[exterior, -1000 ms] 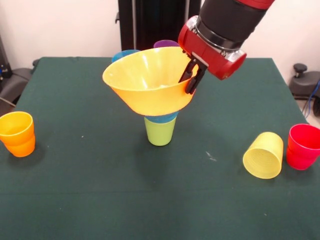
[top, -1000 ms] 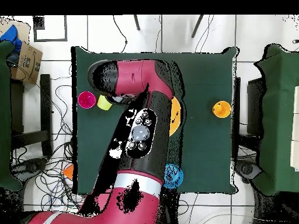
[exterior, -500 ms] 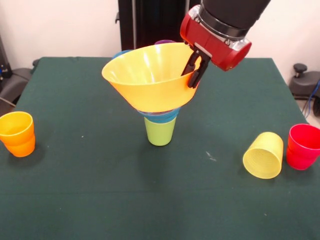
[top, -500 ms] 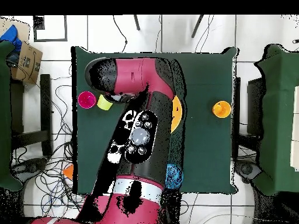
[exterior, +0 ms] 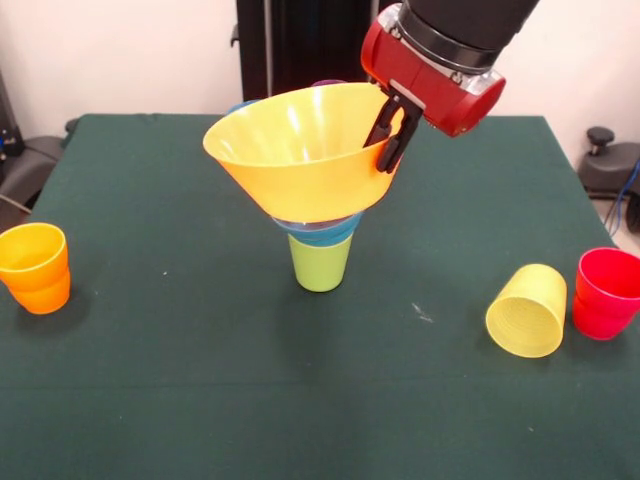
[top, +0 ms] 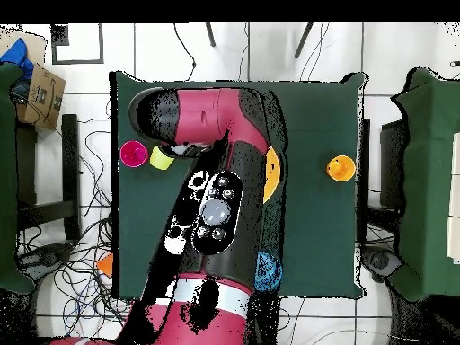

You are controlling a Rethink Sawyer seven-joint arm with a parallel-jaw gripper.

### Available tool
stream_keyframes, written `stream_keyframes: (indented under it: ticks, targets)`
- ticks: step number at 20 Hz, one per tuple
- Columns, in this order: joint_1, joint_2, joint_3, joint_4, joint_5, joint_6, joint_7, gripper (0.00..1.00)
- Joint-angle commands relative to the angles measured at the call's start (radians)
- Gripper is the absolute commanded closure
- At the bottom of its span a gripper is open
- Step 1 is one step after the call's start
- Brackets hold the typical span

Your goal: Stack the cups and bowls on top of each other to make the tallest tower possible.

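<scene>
The tower stands mid-table: a lime green cup (exterior: 320, 264) with a small blue bowl (exterior: 322, 232) seated in its mouth. A large yellow-orange bowl (exterior: 295, 150) rests on or just above the blue bowl, tilted a little; whether they touch I cannot tell. My gripper (exterior: 387, 150) is shut on this bowl's right rim, one finger inside and one outside. In the overhead view the arm hides the gripper and the stack, and only a sliver of the yellow-orange bowl (top: 271, 175) shows.
An orange cup (exterior: 36, 268) stands at the left edge. A yellow cup (exterior: 527, 310) lies on its side beside an upright red cup (exterior: 606, 293) at the right. Purple (exterior: 325, 85) and blue (exterior: 240, 105) rims peek out behind the big bowl. Overhead, another blue bowl (top: 267, 269) sits near the robot's base.
My gripper rose slightly with the yellow-orange bowl, whose rim came up and still sits tilted over the blue bowl. Hardly anything has moved in the last half second.
</scene>
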Motion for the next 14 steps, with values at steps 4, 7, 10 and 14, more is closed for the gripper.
stream_keyframes:
  ticks: [4,7,10,14]
  targets:
    - [0.009,0.038,0.058,0.075,-0.011,0.024,0.057,1.0]
    - [0.017,0.047,0.055,0.073,-0.013,0.024,0.068,1.0]
    - [0.024,0.058,0.052,0.069,-0.016,0.019,0.081,1.0]
    - [0.036,0.064,0.049,0.08,-0.018,0.003,0.093,1.0]
